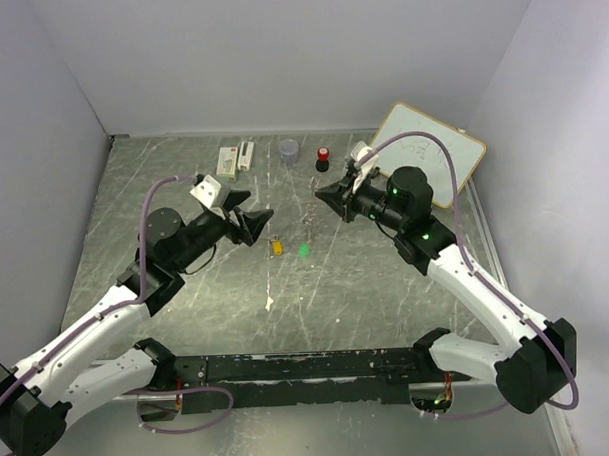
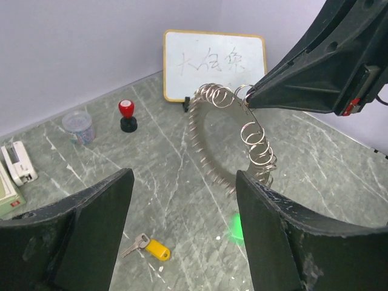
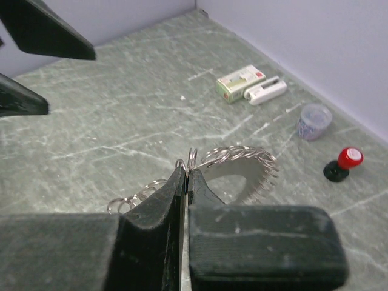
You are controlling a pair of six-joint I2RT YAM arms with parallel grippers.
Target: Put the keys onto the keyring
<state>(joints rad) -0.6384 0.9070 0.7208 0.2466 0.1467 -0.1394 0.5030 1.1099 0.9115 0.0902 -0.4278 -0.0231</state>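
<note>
My right gripper [image 3: 187, 173] is shut on the top of the keyring [image 3: 242, 154], a thin silvery ring fringed with small wire loops, which hangs upright over the table's middle [image 1: 309, 220]. On the table lie the keys with the yellow tag [image 2: 154, 248], flat between my left fingers in the left wrist view; a green spot of light is next to the right finger, below the keyring [image 2: 257, 136]. Seen from above, the yellow tag [image 1: 276, 247] and the green spot [image 1: 303, 251] lie side by side. My left gripper [image 2: 183, 182] is open and empty, above and left of the keys [image 1: 252, 222].
A whiteboard [image 1: 432, 153] leans at the back right. A red-capped black knob [image 1: 323, 159], a grey cup [image 1: 289, 148] and small white boxes [image 1: 235, 158] stand along the back. Walls close in the table on three sides.
</note>
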